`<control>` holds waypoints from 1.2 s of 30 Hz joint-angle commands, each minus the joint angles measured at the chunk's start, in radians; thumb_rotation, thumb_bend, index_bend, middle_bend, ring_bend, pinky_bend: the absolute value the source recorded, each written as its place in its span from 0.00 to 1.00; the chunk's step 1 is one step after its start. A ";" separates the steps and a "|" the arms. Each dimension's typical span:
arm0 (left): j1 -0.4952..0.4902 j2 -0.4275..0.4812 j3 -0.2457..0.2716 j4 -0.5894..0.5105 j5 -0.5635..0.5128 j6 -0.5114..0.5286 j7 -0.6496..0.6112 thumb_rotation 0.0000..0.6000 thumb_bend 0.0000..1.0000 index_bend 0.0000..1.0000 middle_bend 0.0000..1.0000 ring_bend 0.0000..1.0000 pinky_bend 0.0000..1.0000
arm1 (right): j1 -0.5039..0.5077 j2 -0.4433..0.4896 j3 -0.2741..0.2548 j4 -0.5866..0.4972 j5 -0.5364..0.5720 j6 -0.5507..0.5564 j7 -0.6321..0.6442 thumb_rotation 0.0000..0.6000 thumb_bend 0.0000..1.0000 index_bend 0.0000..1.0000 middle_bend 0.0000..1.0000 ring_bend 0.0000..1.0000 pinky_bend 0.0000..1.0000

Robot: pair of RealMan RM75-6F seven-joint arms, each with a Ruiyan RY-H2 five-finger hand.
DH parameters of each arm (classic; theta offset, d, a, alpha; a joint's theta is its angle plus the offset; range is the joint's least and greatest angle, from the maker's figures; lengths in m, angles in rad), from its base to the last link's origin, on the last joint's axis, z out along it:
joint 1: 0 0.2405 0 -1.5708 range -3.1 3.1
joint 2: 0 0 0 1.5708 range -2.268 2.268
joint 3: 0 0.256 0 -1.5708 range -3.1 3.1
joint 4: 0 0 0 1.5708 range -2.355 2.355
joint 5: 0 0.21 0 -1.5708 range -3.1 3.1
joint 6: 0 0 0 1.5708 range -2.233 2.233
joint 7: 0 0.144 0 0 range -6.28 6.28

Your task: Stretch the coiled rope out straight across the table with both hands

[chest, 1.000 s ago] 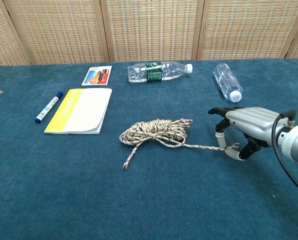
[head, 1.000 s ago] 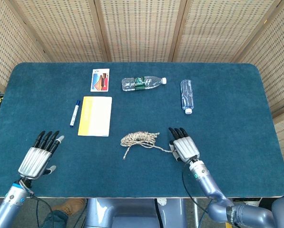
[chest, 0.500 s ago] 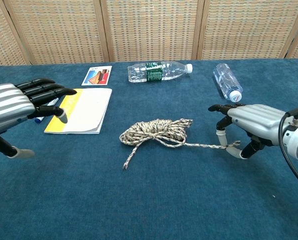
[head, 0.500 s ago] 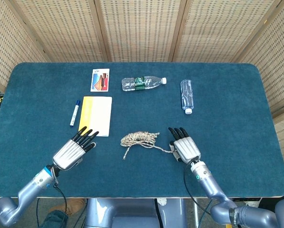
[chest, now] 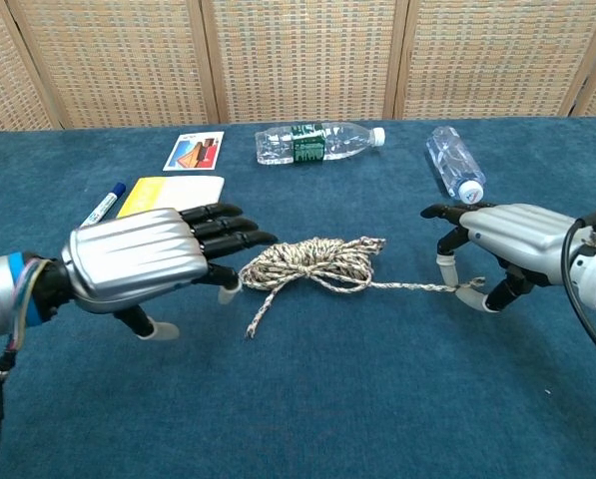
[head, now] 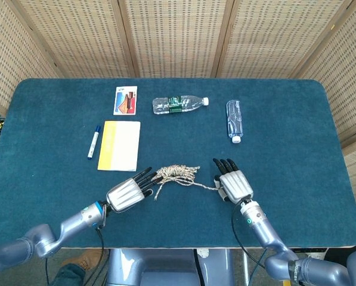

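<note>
The speckled rope (head: 176, 173) lies in a loose coil (chest: 317, 261) at the middle front of the blue table. One strand runs right from the coil to my right hand (head: 232, 185), which pinches that end (chest: 467, 287) between thumb and a finger just above the cloth. The other rope end (chest: 258, 317) lies free, trailing toward the front. My left hand (head: 127, 192) hovers low just left of the coil, fingers (chest: 228, 228) stretched out flat and apart, their tips at the coil's left edge and holding nothing.
Behind the left hand lie a yellow notebook (head: 119, 145), a blue marker (head: 93, 142) and a small card (head: 125, 100). Two clear plastic bottles (head: 179, 105) (head: 234, 120) lie on their sides further back. Wicker screens stand behind the table's far edge.
My left hand has swept in from the front left corner to the coil's left edge. The right hand has stayed in place, still pinching its rope end.
</note>
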 commanded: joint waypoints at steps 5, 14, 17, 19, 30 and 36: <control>-0.055 -0.061 -0.008 0.048 -0.029 -0.044 -0.001 1.00 0.24 0.48 0.00 0.00 0.00 | -0.002 0.006 0.006 -0.008 0.008 -0.007 0.003 1.00 0.43 0.62 0.00 0.00 0.00; -0.099 -0.067 -0.013 0.035 -0.061 -0.077 0.040 1.00 0.28 0.49 0.00 0.00 0.00 | -0.004 0.008 0.009 -0.015 0.006 -0.004 -0.001 1.00 0.43 0.63 0.00 0.00 0.00; -0.103 -0.076 -0.010 0.038 -0.079 -0.088 0.051 1.00 0.28 0.49 0.00 0.00 0.00 | -0.003 0.008 0.010 -0.011 0.005 -0.007 0.003 1.00 0.43 0.63 0.00 0.00 0.00; -0.107 -0.086 -0.009 0.043 -0.087 -0.092 0.058 1.00 0.29 0.49 0.00 0.00 0.00 | -0.003 0.007 0.010 -0.009 0.004 -0.009 0.005 1.00 0.43 0.63 0.00 0.00 0.00; -0.127 -0.122 -0.001 0.052 -0.119 -0.105 0.091 1.00 0.36 0.52 0.00 0.00 0.00 | -0.003 0.009 0.012 -0.007 0.002 -0.013 0.009 1.00 0.43 0.63 0.00 0.00 0.00; -0.131 -0.125 -0.001 0.038 -0.145 -0.123 0.127 1.00 0.36 0.53 0.00 0.00 0.00 | -0.003 0.012 0.014 -0.009 0.003 -0.016 0.013 1.00 0.43 0.63 0.00 0.00 0.00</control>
